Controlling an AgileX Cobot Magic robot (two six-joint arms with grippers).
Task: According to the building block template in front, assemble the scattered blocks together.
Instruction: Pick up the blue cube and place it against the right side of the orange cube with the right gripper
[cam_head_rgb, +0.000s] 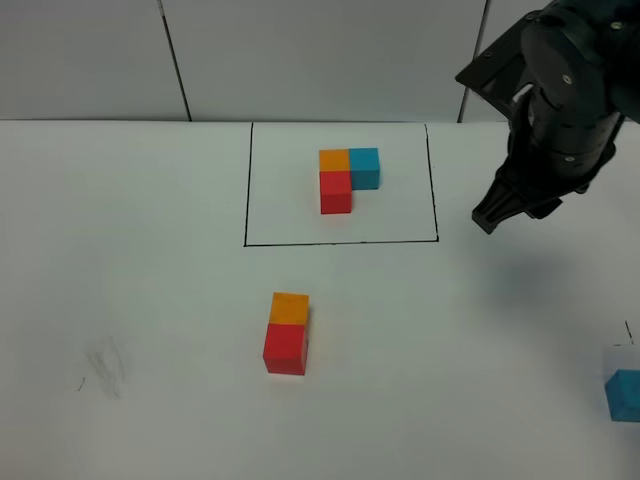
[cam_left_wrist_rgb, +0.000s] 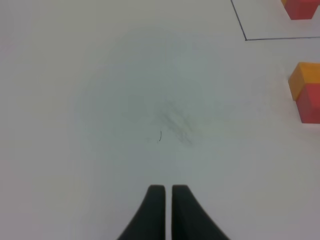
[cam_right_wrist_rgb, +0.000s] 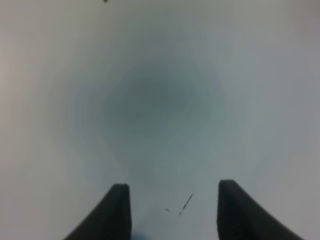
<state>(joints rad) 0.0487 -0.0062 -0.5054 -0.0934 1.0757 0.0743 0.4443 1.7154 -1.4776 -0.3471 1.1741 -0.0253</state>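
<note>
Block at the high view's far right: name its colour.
The block is teal-blue; the exterior high view shows it best.

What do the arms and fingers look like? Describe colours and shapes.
The right arm is matt black, with bulky, angular housings. The right fingers are black blades with flat tips. The left fingers are black too, with squared tips. No cables or markings show.

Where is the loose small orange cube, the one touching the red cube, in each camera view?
Exterior high: loose orange cube lies left of centre, nearer than the black drawn frame, touching the red cube.
Left wrist: cut by the picture's edge, against the red cube.
Right wrist: not in it.
Shared landmark: the frame's corner nearest the pair, in exterior high and left wrist.
</note>
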